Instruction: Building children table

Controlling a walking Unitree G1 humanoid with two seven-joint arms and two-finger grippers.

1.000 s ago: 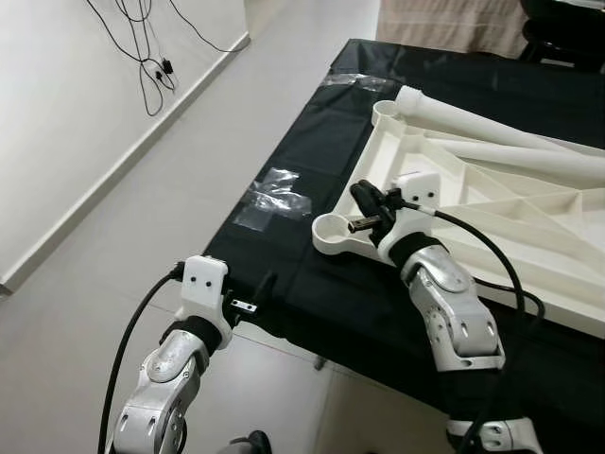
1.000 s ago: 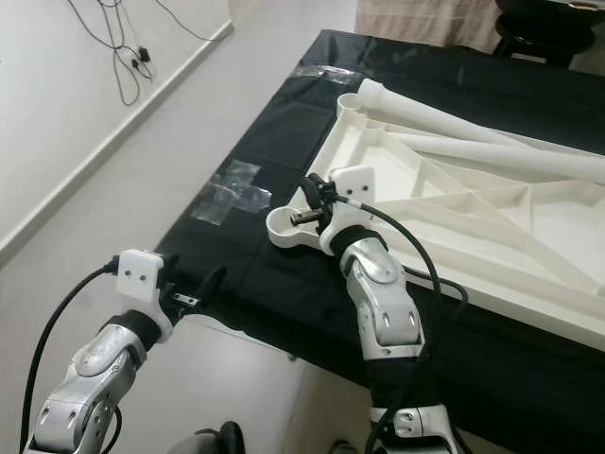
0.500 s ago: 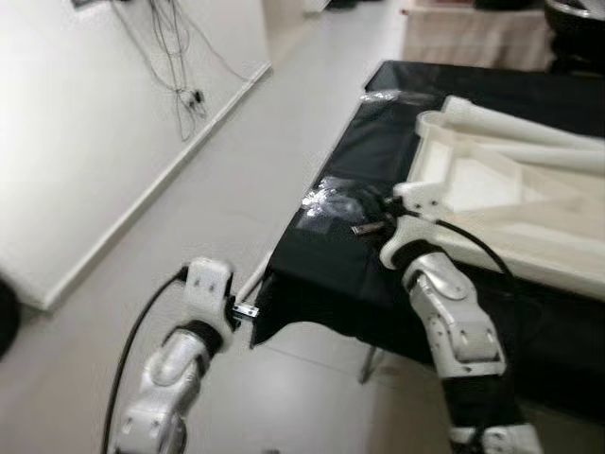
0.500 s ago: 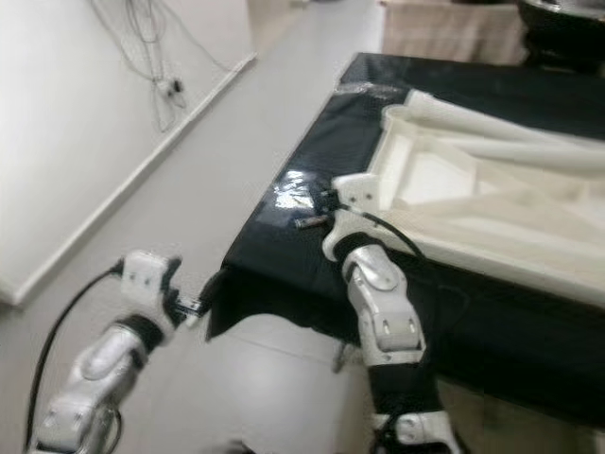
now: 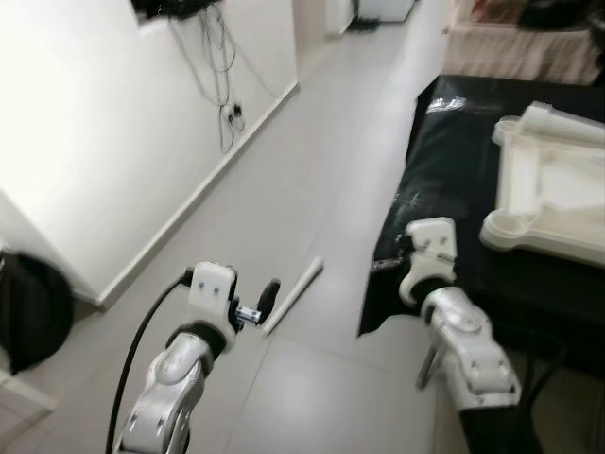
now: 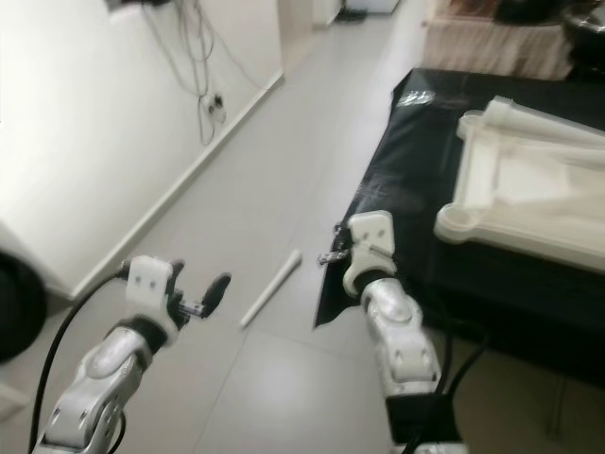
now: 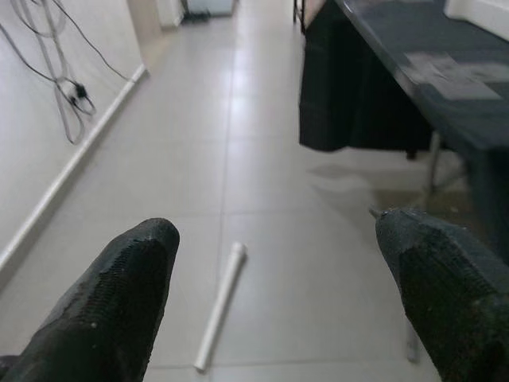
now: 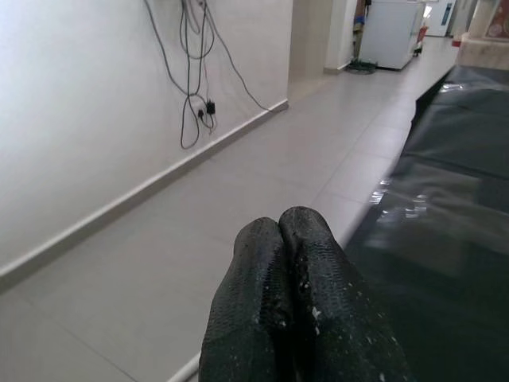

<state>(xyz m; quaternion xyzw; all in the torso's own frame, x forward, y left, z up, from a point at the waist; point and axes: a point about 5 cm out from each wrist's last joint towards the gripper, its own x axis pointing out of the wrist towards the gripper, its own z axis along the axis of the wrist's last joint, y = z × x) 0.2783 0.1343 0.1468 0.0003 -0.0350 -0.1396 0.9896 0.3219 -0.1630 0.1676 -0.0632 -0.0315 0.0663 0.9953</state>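
My head has swung left since a second ago: the table with the black cloth now sits at the right of my sight, and open floor takes up most of it. My right gripper, then at the corner socket of the white tabletop, has pulled back off that part to the cloth's near corner.

From my head, the white leg [image 5: 292, 295] lies on the floor tiles, off the table's left edge and near its front corner. Its long axis runs diagonally, near end toward my left arm, far end toward the table. My left gripper [image 5: 267, 298] hangs just in front of the leg's near end; judged by that, my left arm is the nearer one. My right gripper [image 6: 334, 253] hovers at the front left corner of the table [image 5: 444, 151]. The white tabletop [image 6: 529, 184] lies upside down on the cloth, well apart from both grippers.

Along my left wrist, the two black fingers [image 7: 119, 294] stand wide apart and empty, and the leg [image 7: 221, 306] lies between them further on, running almost straight away from me.

Along my right wrist, the fingers [image 8: 298, 298] are pressed together with nothing between them, aimed past the table's edge toward the wall [image 8: 87, 103].
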